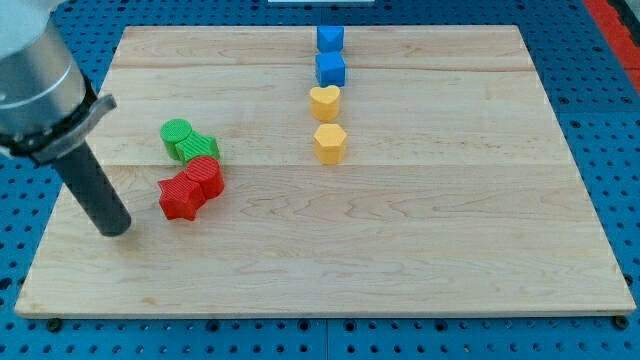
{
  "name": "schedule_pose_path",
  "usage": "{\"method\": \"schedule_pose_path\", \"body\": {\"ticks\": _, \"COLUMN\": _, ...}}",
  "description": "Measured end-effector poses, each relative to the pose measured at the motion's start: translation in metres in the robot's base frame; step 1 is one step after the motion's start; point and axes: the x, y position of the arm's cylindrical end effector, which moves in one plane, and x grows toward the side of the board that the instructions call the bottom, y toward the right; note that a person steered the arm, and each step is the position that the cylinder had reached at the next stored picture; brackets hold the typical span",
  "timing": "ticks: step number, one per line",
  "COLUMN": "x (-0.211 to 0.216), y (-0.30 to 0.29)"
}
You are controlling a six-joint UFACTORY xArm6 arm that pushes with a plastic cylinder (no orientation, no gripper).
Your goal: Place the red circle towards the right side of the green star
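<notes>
Red circular block point(205, 174) is sitting right of my tip point(117, 228), touching the green star-shaped block point(198, 148) above. Approach step; no fingers exist to open. Next: pushing it rightward around the star.
</notes>
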Motion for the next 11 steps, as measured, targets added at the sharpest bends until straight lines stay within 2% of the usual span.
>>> {"method": "schedule_pose_path", "body": {"ticks": 1, "x": 0.002, "y": 0.059}}
{"method": "schedule_pose_path", "body": {"ticks": 2, "x": -0.03, "y": 0.078}}
{"method": "schedule_pose_path", "body": {"ticks": 3, "x": -0.076, "y": 0.076}}
{"method": "schedule_pose_path", "body": {"ticks": 4, "x": -0.105, "y": 0.072}}
{"method": "schedule_pose_path", "body": {"ticks": 6, "x": -0.124, "y": 0.116}}
{"method": "schedule_pose_path", "body": {"ticks": 7, "x": -0.141, "y": 0.116}}
{"method": "schedule_pose_path", "body": {"ticks": 9, "x": -0.149, "y": 0.094}}
{"method": "schedule_pose_path", "body": {"ticks": 10, "x": -0.162, "y": 0.139}}
{"method": "schedule_pose_path", "body": {"ticks": 11, "x": -0.171, "y": 0.11}}
